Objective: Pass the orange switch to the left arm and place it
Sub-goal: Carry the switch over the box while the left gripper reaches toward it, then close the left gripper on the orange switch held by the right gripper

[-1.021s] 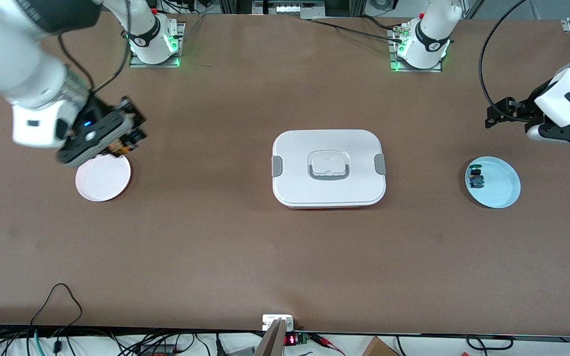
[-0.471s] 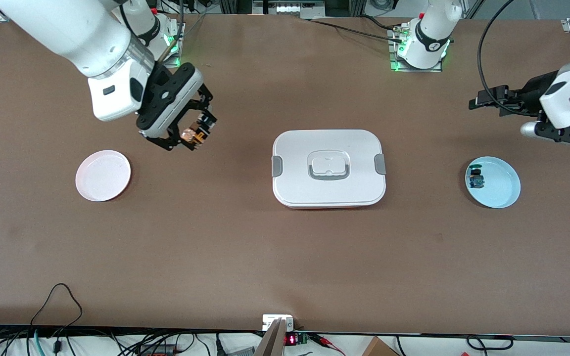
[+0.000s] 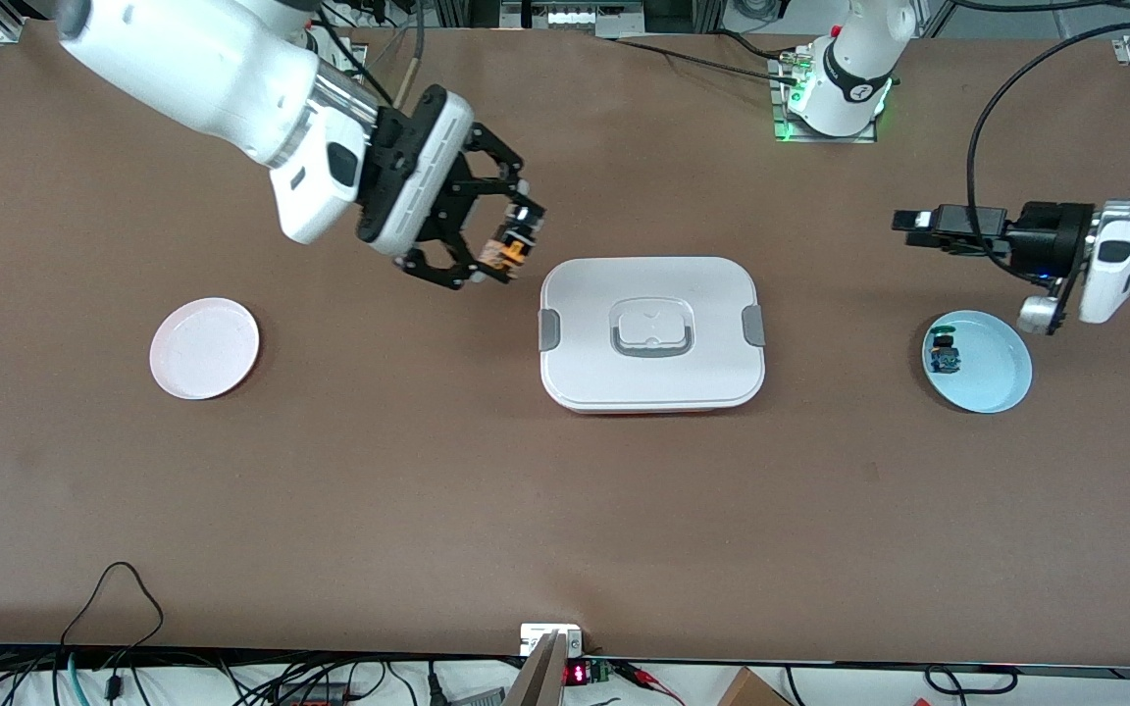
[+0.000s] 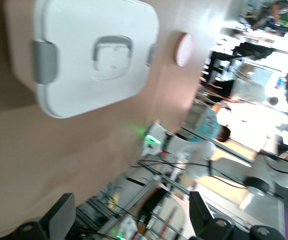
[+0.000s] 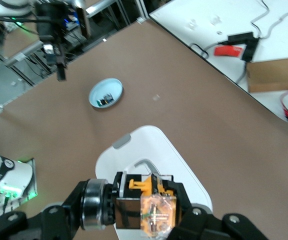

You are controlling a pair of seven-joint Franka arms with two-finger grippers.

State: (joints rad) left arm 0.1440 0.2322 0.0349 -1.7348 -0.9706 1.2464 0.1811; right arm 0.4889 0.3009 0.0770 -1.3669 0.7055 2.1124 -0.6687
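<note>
My right gripper (image 3: 516, 243) is shut on the orange switch (image 3: 502, 252) and holds it in the air just off the box's corner on the right arm's side. In the right wrist view the switch (image 5: 153, 210), black with an orange body, sits clamped between the fingers above the box (image 5: 156, 147). The white lidded box (image 3: 651, 333) stands mid-table and also shows in the left wrist view (image 4: 94, 50). My left gripper (image 3: 905, 224) is open and empty, held level in the air toward the left arm's end, pointing at the box. Its fingers (image 4: 60, 216) stand wide apart.
A light blue plate (image 3: 992, 373) at the left arm's end holds a small green-capped blue part (image 3: 944, 355). A pink plate (image 3: 204, 348) lies bare at the right arm's end. Cables run along the table's near edge.
My right arm carried the switch from over the pink plate toward the box. My left gripper swung level and turned to point at the box.
</note>
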